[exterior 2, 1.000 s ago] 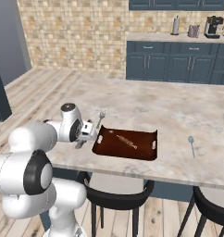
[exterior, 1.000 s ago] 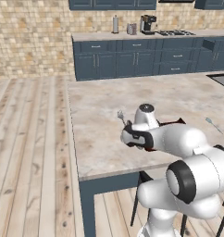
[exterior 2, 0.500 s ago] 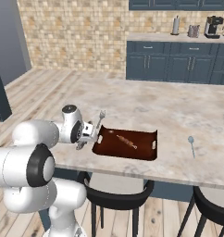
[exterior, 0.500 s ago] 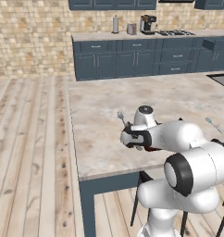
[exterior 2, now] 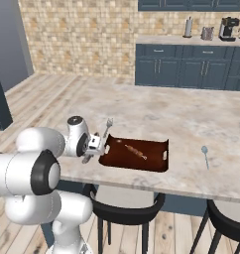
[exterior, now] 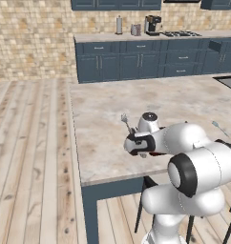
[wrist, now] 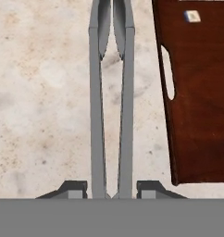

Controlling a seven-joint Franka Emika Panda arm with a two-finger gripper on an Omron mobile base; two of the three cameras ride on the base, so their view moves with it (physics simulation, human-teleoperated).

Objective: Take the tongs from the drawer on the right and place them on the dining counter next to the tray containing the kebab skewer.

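Note:
My gripper (exterior 2: 94,144) is shut on the joined end of the slim grey tongs (wrist: 97,115), low over the dining counter (exterior 2: 191,114). In the hand view the tongs run straight away from the fingertips (wrist: 77,189), their two arms close together. They lie along the left side of the dark brown tray (wrist: 197,92), a small gap apart. From the right base view the tongs (exterior 2: 108,125) point away from me, just left of the tray (exterior 2: 152,149), which holds the kebab skewer (exterior 2: 134,151). The left base view shows the tongs' tip (exterior: 125,119) ahead of the gripper (exterior: 136,143). The drawer is open in the back cabinets, at the right.
A spoon (exterior 2: 205,154) lies on the counter right of the tray. Two dark stools (exterior 2: 124,211) stand under the counter's near edge. Navy cabinets with a coffee machine (exterior: 152,24) line the back wall. Wooden floor lies to the left.
The gripper and the tongs have moved down slightly towards the counter beside the tray. The arm's elbow and upper links have turned slightly.

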